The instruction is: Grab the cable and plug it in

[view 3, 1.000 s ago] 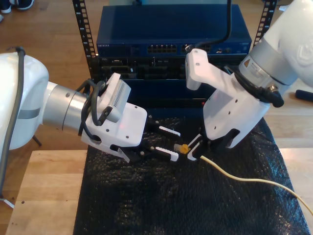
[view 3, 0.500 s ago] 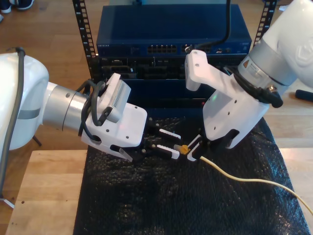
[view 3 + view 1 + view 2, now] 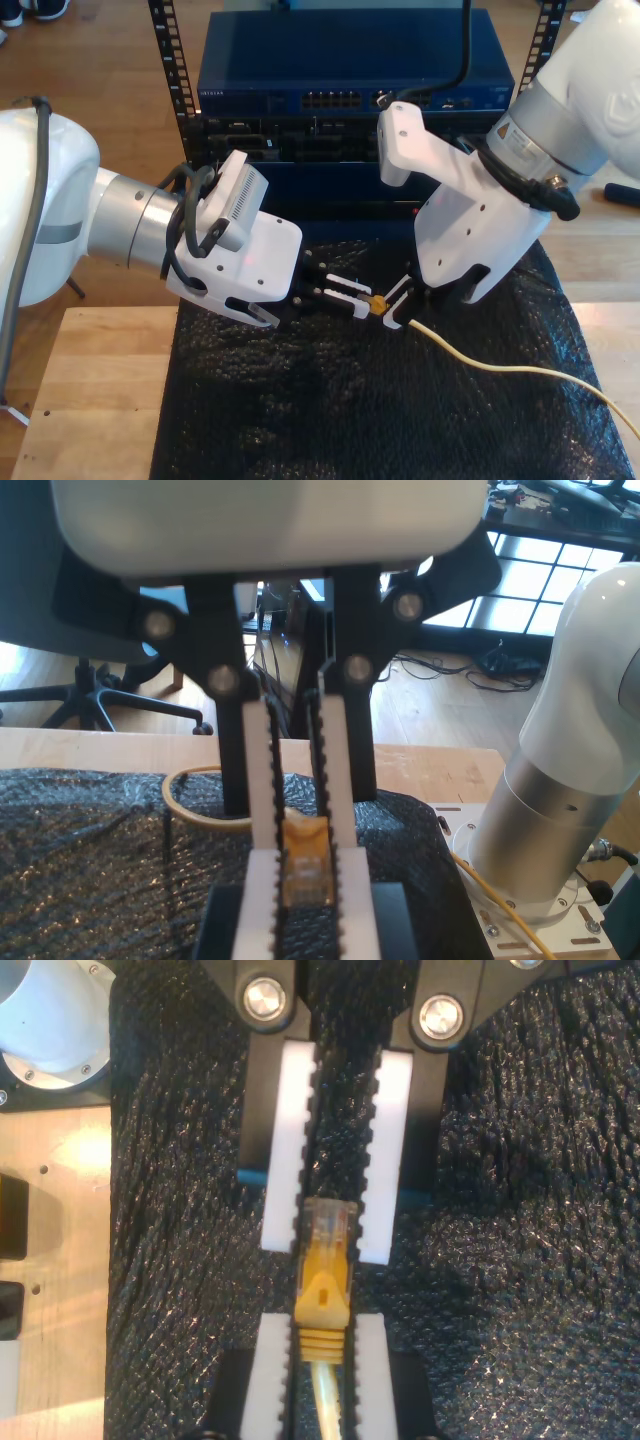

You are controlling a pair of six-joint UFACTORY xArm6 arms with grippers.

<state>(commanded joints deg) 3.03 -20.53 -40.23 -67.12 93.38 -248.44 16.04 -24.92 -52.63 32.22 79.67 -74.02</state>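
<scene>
The yellow cable (image 3: pixel 480 362) runs across the black mat from the exterior view's right up into my second gripper (image 3: pixel 398 303), which is shut on the yellow boot (image 3: pixel 322 1295) behind the clear plug (image 3: pixel 327 1225). The plug sticks out past its pads. My first gripper (image 3: pixel 362 300) meets it head-on from the exterior view's left, and its white toothed fingers (image 3: pixel 283 1140) press both sides of the plug. Both grippers hover well above the mat. In the first wrist view the plug (image 3: pixel 303 875) sits between my first gripper's pads, with a cable loop (image 3: pixel 185 815) behind.
A blue network switch (image 3: pixel 350 70) with a row of ports sits in a rack behind the grippers, a black lead (image 3: pixel 465 50) hanging in front of it. The black bubble mat (image 3: pixel 350 420) covers a wooden table (image 3: pixel 100 400). An arm base (image 3: pixel 545 830) stands at the mat's edge.
My first gripper's fingers stood wide open beside the plug a second ago. They have moved in and closed onto it. The second gripper and the cable have stayed in place.
</scene>
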